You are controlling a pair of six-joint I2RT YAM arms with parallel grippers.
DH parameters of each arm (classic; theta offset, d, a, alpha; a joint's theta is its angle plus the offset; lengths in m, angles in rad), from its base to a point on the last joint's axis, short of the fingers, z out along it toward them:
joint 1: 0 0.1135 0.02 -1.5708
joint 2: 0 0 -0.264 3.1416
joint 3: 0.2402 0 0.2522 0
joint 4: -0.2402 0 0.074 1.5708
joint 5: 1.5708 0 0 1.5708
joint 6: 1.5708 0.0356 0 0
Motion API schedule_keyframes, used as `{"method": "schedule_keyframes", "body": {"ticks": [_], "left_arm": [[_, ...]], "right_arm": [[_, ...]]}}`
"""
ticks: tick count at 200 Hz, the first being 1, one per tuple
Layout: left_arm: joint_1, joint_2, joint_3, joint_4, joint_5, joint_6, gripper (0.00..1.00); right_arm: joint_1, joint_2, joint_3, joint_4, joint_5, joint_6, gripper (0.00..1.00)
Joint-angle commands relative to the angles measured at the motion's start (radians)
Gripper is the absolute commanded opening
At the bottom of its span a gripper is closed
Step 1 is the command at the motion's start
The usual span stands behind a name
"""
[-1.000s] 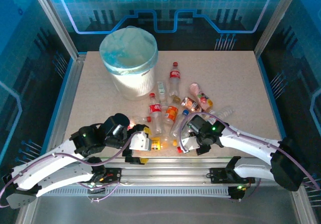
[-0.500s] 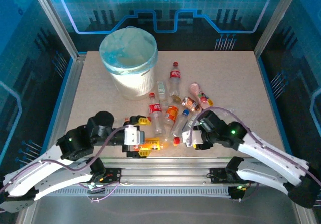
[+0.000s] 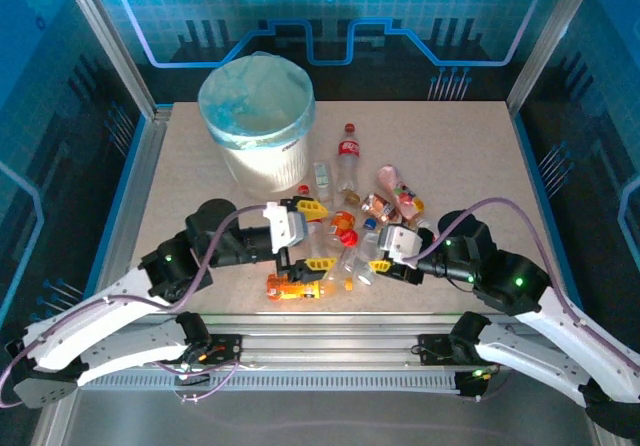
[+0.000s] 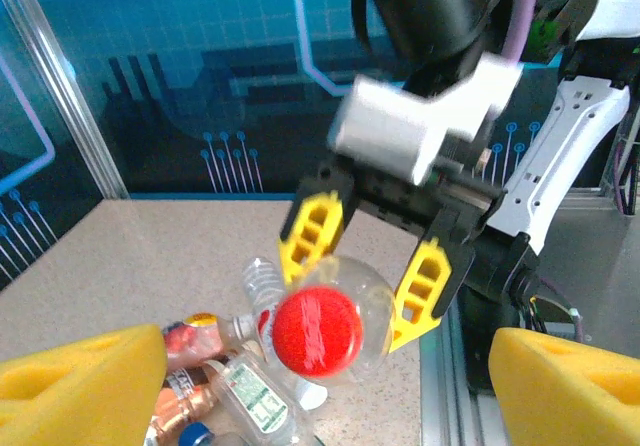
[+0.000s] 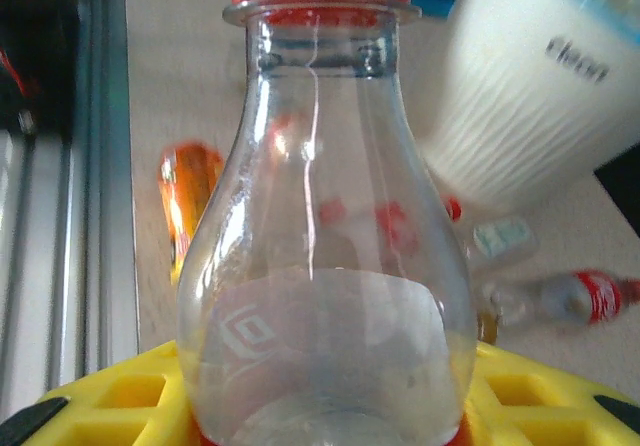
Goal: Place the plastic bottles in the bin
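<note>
1. Swung inward since earlier, the right gripper (image 4: 370,259) now clamps a clear red-capped bottle (image 5: 320,296), raised for carrying.
2. Opposite, the left gripper (image 3: 315,236) gapes wide, holding nothing.
3. Well beyond both fingertips stands the bin (image 3: 262,171).

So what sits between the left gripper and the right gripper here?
A red-capped clear bottle, held by the right gripper, its cap pointing toward the open left gripper. The left wrist view shows it plainly.
</note>
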Motion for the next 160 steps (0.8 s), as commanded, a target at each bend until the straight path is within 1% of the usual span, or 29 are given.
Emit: {"method": "schedule_keyframes", "body": {"ticks": [1,21,60,77,97,123,134,143,150,160], "left_arm": [[-0.005,0.012,0.023,0.099,0.052,-0.075,0.85],[-0.005,0.022,0.010,0.150,0.085,-0.118,0.81],[-0.005,0.031,-0.016,0.262,0.151,-0.185,0.74],[-0.005,0.049,-0.002,0.233,0.194,-0.173,0.70],[-0.006,0.074,0.024,0.182,0.230,-0.177,0.62],[-0.006,0.075,0.026,0.198,0.249,-0.197,0.43],[-0.006,0.066,0.018,0.221,0.238,-0.205,0.33],[-0.006,0.057,0.010,0.246,0.224,-0.213,0.28],[-0.006,0.051,0.005,0.264,0.211,-0.220,0.22],[-0.006,0.044,0.008,0.279,0.183,-0.231,0.11]], "right_arm": [[0.020,-0.004,0.032,0.152,-0.112,0.125,0.43],[0.034,0.005,0.032,0.172,-0.129,0.136,0.43],[0.091,0.012,0.011,0.210,-0.103,0.147,0.43],[0.119,0.010,0.008,0.242,-0.086,0.149,0.44],[0.148,0.012,-0.020,0.263,-0.069,0.142,0.44],[0.163,0.009,-0.023,0.271,-0.050,0.137,0.44],[0.166,0.008,-0.024,0.272,-0.048,0.140,0.44],[0.168,0.007,-0.029,0.276,-0.047,0.142,0.45],[0.170,0.008,-0.029,0.275,-0.046,0.142,0.48],[0.175,0.007,-0.029,0.277,-0.032,0.143,0.57]]}}
